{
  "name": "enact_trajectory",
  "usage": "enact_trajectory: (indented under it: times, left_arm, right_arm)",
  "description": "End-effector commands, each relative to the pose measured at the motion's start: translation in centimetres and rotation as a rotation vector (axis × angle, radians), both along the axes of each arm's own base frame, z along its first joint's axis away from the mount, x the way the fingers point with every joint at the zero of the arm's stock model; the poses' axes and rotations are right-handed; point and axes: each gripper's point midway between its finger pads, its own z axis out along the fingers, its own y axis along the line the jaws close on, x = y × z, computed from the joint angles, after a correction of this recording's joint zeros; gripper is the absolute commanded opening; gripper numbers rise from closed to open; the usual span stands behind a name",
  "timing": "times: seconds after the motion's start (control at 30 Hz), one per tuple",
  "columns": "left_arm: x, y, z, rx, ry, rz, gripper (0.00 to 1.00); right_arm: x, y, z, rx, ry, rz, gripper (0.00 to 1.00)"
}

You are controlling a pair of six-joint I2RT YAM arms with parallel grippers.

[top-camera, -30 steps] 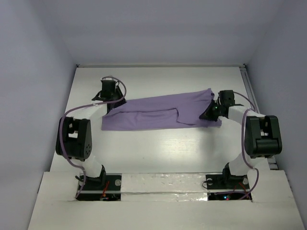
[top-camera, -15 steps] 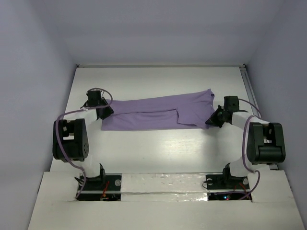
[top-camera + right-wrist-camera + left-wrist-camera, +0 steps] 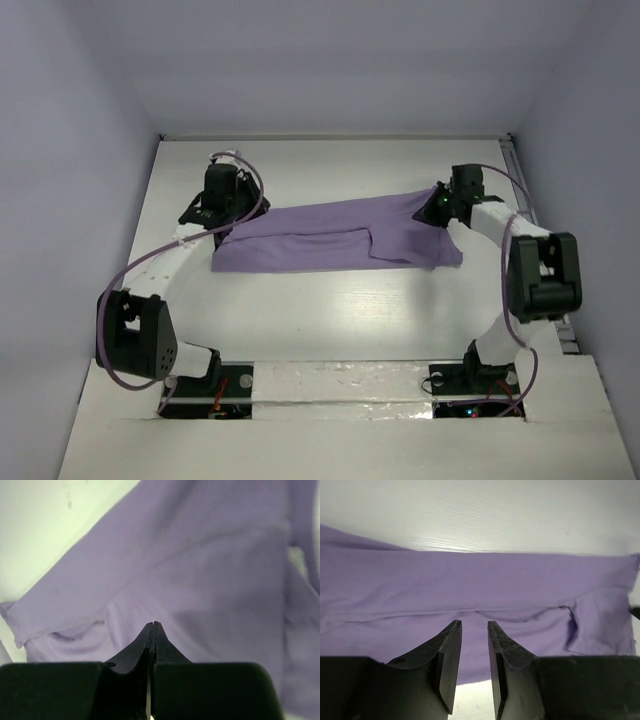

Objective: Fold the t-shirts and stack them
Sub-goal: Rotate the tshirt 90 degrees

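T-shirt (image 3: 330, 235) laid out as a long band; left gripper (image 3: 472, 625) and right gripper (image 3: 152, 624) at opposite ends.
Shirt lies flat across the far middle of the table (image 3: 330, 320), with a folded flap along its near edge. Left fingers are parted by a narrow gap over the left end, with nothing between them. Right fingers are pressed tip to tip over the right end; I cannot tell whether cloth is pinched. Judgement: posted at each end so the band lifts evenly for the next fold.
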Motion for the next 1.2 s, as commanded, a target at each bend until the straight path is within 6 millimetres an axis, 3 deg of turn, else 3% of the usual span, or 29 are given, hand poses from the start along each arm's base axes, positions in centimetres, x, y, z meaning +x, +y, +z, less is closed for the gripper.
enact_trajectory:
  times: [0.0, 0.03, 0.2, 0.23, 0.27, 0.33, 0.37, 0.4, 0.43, 0.47, 0.5, 0.53, 0.57, 0.6, 0.63, 0.67, 0.7, 0.73, 0.8, 0.83, 0.87, 0.9, 0.93, 0.97, 1.03, 1.07, 1.1, 1.13, 1.17]
  left_arm:
    - [-0.5, -2.3, 3.7, -0.033, -0.079, -0.067, 0.24]
    - [-0.8, -2.6, 4.0, -0.033, -0.082, -0.073, 0.23]
    - [-2.8, -3.7, 7.2, -0.025, -0.14, -0.114, 0.23]
    - [-3.2, -3.5, 7.3, -0.021, -0.133, -0.112, 0.23]
    - [-3.7, -3.6, 7.7, -0.023, -0.136, -0.115, 0.23]
    - [-4.7, -3.5, 8.8, -0.034, -0.151, -0.11, 0.23]
    - [-5.3, -3.9, 9.0, -0.052, -0.147, -0.113, 0.23]
    - [-6.0, -4.1, 9.7, -0.064, -0.159, -0.12, 0.22]
    - [-6.5, -4.0, 9.5, -0.067, -0.146, -0.114, 0.23]
    - [-7.2, -4.3, 10.0, -0.079, -0.155, -0.125, 0.23]
    - [-7.4, -4.1, 10.2, -0.081, -0.159, -0.121, 0.23]
    - [-7.9, -4.1, 10.1, -0.071, -0.146, -0.121, 0.23]
    - [-8.0, -3.8, 10.8, -0.068, -0.159, -0.113, 0.23]
    - [-8.0, -3.4, 11.5, -0.048, -0.18, -0.108, 0.23]
    - [-8.1, -3.2, 11.8, -0.035, -0.18, -0.105, 0.23]
    - [-7.9, -3.1, 13.4, -0.034, -0.215, -0.104, 0.23]
    - [-7.7, -3.1, 13.9, -0.028, -0.222, -0.106, 0.23]
    - [-7.5, -3.1, 14.5, -0.021, -0.237, -0.113, 0.23]
    - [-7.2, -3.4, 16.3, -0.03, -0.278, -0.12, 0.24]
    - [-7.0, -3.4, 16.9, -0.032, -0.295, -0.118, 0.24]
    - [-6.8, -3.4, 17.8, -0.035, -0.318, -0.12, 0.24]
    - [-6.6, -3.5, 18.1, -0.032, -0.327, -0.118, 0.24]
    - [-6.4, -3.5, 18.6, -0.032, -0.34, -0.12, 0.17]
    - [-6.1, -3.5, 19.3, -0.025, -0.355, -0.121, 0.11]
    - [-5.8, -3.6, 20.0, -0.021, -0.363, -0.122, 0.0]
    - [-5.7, -3.7, 21.0, -0.027, -0.382, -0.123, 0.0]
    - [-5.6, -3.9, 21.2, -0.03, -0.388, -0.132, 0.0]
    - [-5.4, -3.7, 21.7, -0.034, -0.399, -0.127, 0.0]
    - [-5.4, -3.7, 22.2, -0.036, -0.408, -0.13, 0.0]
  right_arm:
    - [3.5, 0.3, -3.1, -0.011, 0.023, -0.014, 0.0]
    - [5.0, 0.2, -2.7, -0.017, 0.001, -0.022, 0.0]
    - [9.1, 1.0, -4.8, -0.016, 0.027, -0.005, 0.0]
    - [9.4, 1.7, -6.9, -0.013, 0.071, 0.005, 0.0]
    - [12.1, 2.0, -5.3, 0.003, 0.021, 0.0, 0.0]
    - [14.3, 5.0, -5.1, 0.064, 0.021, 0.022, 0.0]
    - [15.3, 6.2, -8.4, 0.079, 0.072, 0.028, 0.0]
    - [20.2, 8.0, -3.5, 0.115, -0.063, 0.047, 0.0]
    - [21.1, 11.0, -2.6, 0.175, -0.055, 0.079, 0.0]
    - [22.5, 12.9, -5.8, 0.222, -0.028, 0.097, 0.0]
    - [25.9, 15.3, 2.2, 0.315, -0.232, 0.145, 0.0]
    - [27.3, 17.4, 6.1, 0.465, -0.329, 0.148, 0.0]
    - [27.0, 19.3, 8.1, 0.563, -0.364, 0.191, 0.02]
    - [26.9, 19.6, 11.6, 0.63, -0.433, 0.21, 0.04]
    - [26.6, 19.9, 13.1, 0.685, -0.465, 0.225, 0.14]
    - [25.4, 20.5, 14.4, 0.685, -0.474, 0.264, 0.24]
    - [23.1, 20.0, 21.5, 0.669, -0.577, 0.305, 0.39]
    - [22.3, 19.4, 17.8, 0.579, -0.53, 0.298, 0.67]
    - [19.2, 18.8, 19.5, 0.512, -0.563, 0.322, 0.85]
    - [16.2, 17.9, 24.8, 0.483, -0.671, 0.352, 0.9]
    - [14.0, 18.2, 19.7, 0.462, -0.556, 0.346, 0.9]
    - [11.2, 19.8, 18.9, 0.442, -0.536, 0.385, 0.7]
    - [7.8, 20.4, 20.8, 0.433, -0.564, 0.407, 0.45]
    - [3.7, 22.6, 14.6, 0.393, -0.434, 0.429, 0.0]
    - [-1.2, 24.7, 11.4, 0.384, -0.355, 0.448, 0.0]
    - [-2.9, 25.1, 10.5, 0.362, -0.351, 0.418, 0.0]
    - [-5.4, 25.2, 6.6, 0.331, -0.271, 0.408, 0.0]
    - [-8.0, 27.2, 5.5, 0.344, -0.218, 0.42, 0.0]
    - [-8.9, 27.8, 4.0, 0.328, -0.188, 0.407, 0.03]
